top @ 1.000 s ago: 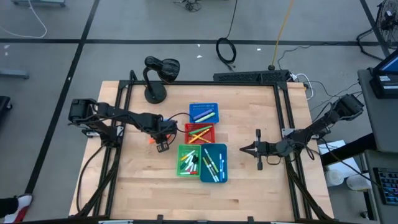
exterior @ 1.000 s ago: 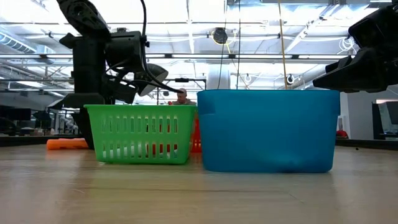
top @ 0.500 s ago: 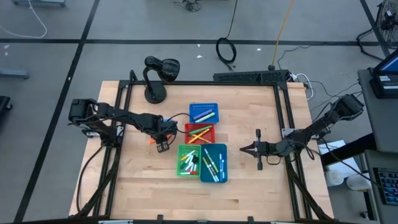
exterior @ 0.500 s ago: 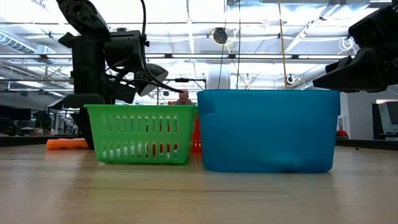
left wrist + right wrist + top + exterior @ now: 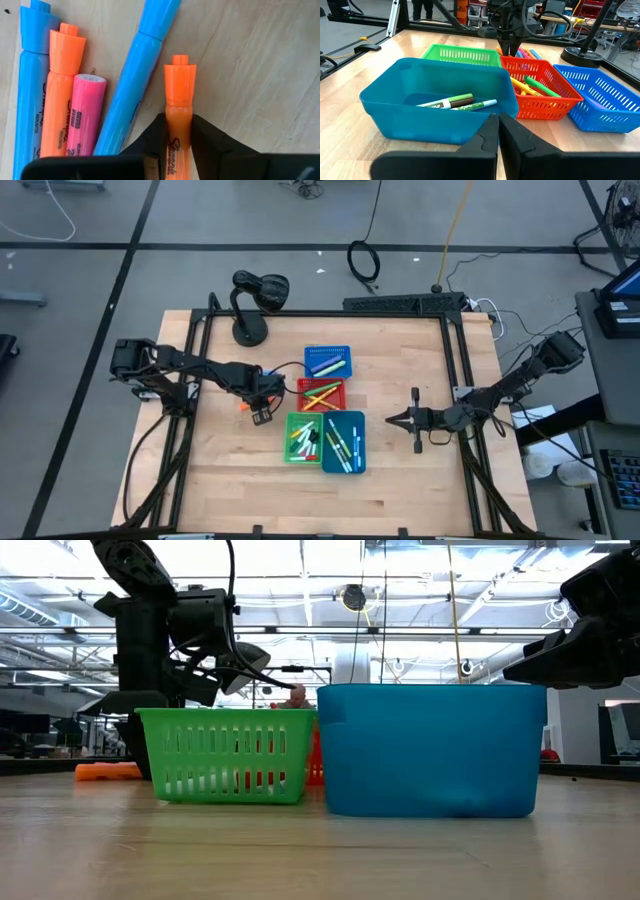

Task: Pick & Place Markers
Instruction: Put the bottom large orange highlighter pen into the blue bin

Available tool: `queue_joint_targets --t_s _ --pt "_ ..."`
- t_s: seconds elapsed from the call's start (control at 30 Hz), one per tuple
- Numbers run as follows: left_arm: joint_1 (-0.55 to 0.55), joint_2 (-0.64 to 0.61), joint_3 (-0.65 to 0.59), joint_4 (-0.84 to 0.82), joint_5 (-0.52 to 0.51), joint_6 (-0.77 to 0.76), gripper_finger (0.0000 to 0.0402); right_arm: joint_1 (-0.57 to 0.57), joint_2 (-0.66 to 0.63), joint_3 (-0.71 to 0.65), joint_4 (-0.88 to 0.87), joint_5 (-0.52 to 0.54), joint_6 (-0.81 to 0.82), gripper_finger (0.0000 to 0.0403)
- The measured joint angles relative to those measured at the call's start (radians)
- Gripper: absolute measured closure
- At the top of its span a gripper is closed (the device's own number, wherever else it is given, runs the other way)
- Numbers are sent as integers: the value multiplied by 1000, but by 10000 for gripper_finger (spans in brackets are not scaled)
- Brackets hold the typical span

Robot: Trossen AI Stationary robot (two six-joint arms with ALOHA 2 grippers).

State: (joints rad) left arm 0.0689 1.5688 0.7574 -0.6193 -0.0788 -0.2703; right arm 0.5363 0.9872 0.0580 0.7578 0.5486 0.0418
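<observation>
Several markers lie side by side on the wood left of the red bin: an orange one (image 5: 179, 100), two blue ones (image 5: 135, 85), a pink one (image 5: 85, 115) and another orange one (image 5: 57, 100). In the low view they show as an orange patch (image 5: 108, 771). My left gripper (image 5: 262, 412) points straight down over them, shut on the orange marker. More markers lie in the bins. My right gripper (image 5: 392, 420) is level at the table's right, shut and holding nothing, aimed at the bins. My left gripper pinches the orange marker's barrel (image 5: 178, 125) just below its cap, one dark finger (image 5: 155, 137) on each long side. The fingers come from above, pointing down, and lie across the marker. The marker lies flat on the wood.
Four bins stand together mid-table: blue (image 5: 327, 361) at the back, red (image 5: 321, 394), green (image 5: 303, 437) and teal (image 5: 344, 441) in front. A black desk lamp (image 5: 250, 305) stands at the far left. Bare wood stretches along the near edge.
</observation>
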Motion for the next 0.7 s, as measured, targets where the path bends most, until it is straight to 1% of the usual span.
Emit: queue_joint_targets --t_s 0.27,0.4,0.53,0.6,0.7 --pt "0 0 0 1 -1 0 336 0 0 0 0 0 0 403" --pt "0 -2 5 -9 -13 27 336 0 0 0 0 0 0 403" --pt "2 -59 30 -48 -69 26 336 0 0 0 -1 0 0 403" --pt "-2 -104 38 -44 -76 34 336 0 0 0 -1 0 0 403" --pt "-14 -174 61 -56 -127 56 336 0 0 0 -3 2 0 403"
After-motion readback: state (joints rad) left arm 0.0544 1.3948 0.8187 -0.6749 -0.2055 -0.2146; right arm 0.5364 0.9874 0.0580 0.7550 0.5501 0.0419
